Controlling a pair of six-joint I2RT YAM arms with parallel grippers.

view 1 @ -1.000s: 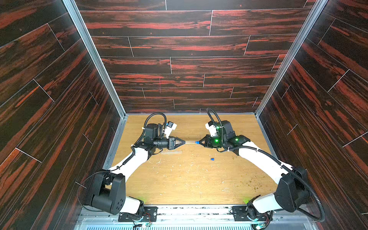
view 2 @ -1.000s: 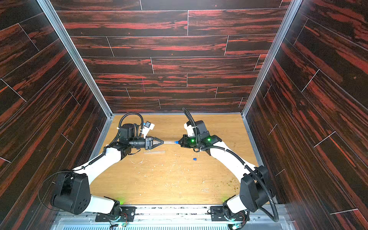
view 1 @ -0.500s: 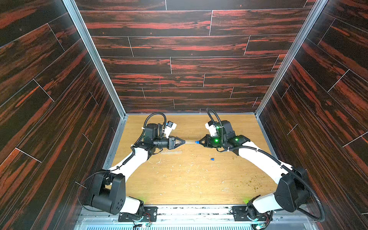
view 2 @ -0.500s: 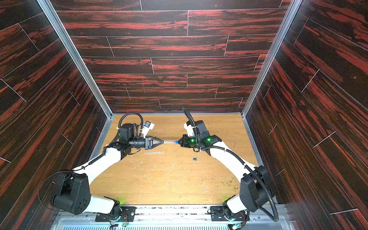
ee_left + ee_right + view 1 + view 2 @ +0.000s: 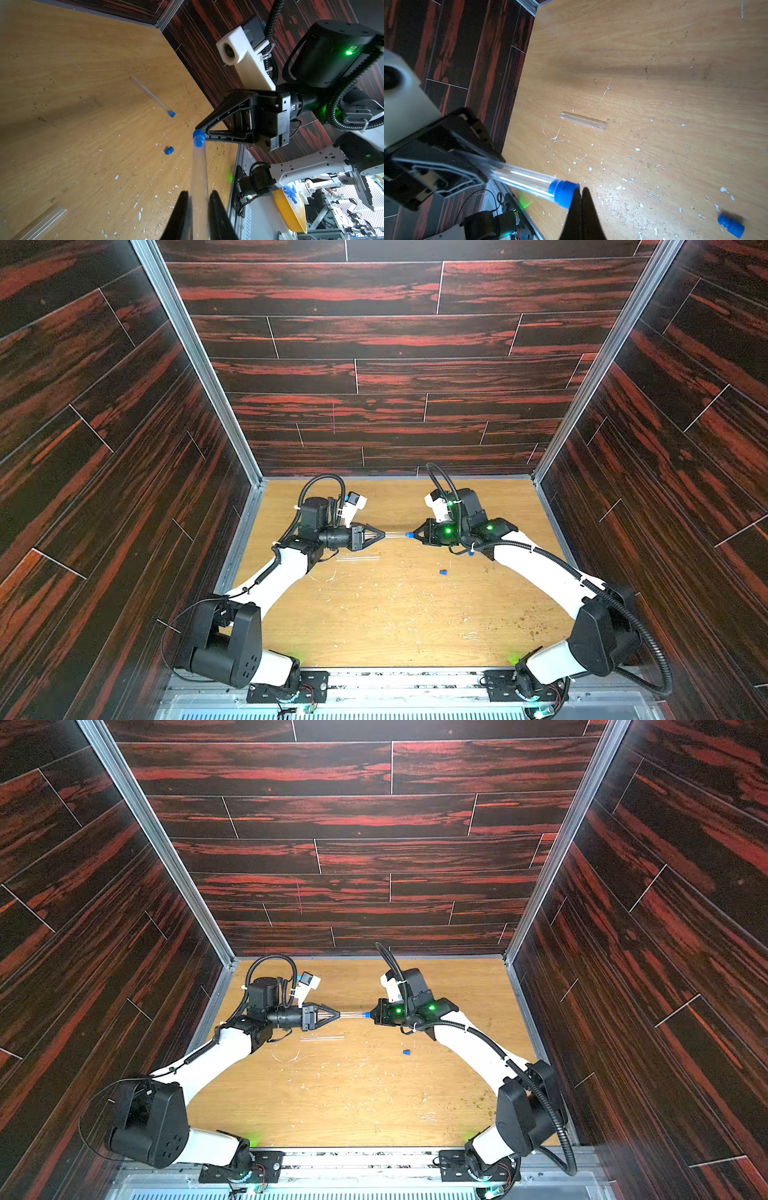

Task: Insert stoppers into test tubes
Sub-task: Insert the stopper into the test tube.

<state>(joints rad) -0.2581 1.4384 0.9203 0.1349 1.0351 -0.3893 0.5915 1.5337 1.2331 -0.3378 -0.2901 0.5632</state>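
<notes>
My left gripper (image 5: pixel 382 534) is shut on a clear test tube (image 5: pixel 198 172) and holds it level above the wooden floor, mouth toward the right arm. A blue stopper (image 5: pixel 198 138) sits in that mouth. My right gripper (image 5: pixel 580 191) is shut with nothing between its fingers, and its tips touch the stopper's (image 5: pixel 563 192) outer end. A loose stopper (image 5: pixel 443 572) lies on the floor below the right gripper (image 5: pixel 415 534). An empty tube (image 5: pixel 583 121) lies near the left arm. Another tube (image 5: pixel 152 96) lies capped with a blue stopper (image 5: pixel 171 113).
White flecks and scratches litter the wooden floor (image 5: pixel 395 614). Dark wood-pattern walls (image 5: pixel 124 531) close in the back and both sides. Outside the front rail, a yellow bowl (image 5: pixel 288 209) holds several blue stoppers.
</notes>
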